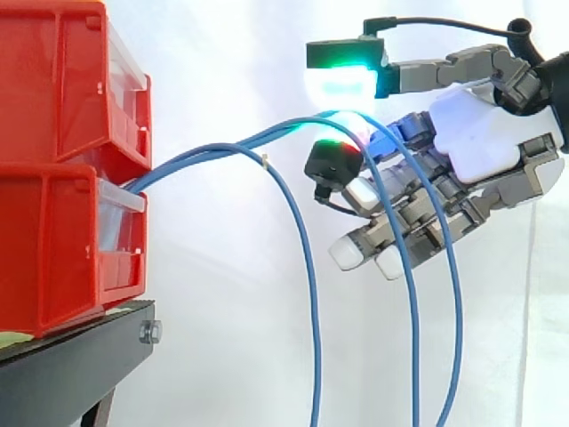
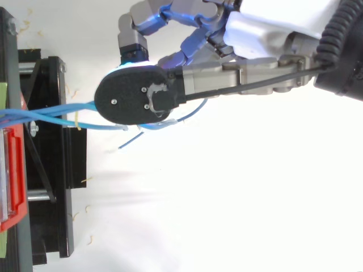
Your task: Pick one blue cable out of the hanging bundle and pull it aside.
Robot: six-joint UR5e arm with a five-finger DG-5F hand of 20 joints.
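Observation:
Several blue cables leave the gap between the two red bins and arch to the right. One cable hangs down on its own, left of the hand. Two more cables rise to my hand and drape through it, running between the top finger with the green-glowing pad and the curled lower fingers. A red-glowing pad sits just below the cables' peak. From above, the hand reaches left over the cables.
The red bins sit on a black stand at the left, its frame also seen from above beside a bin edge. A white curtain hangs behind. A small tie marks the cables.

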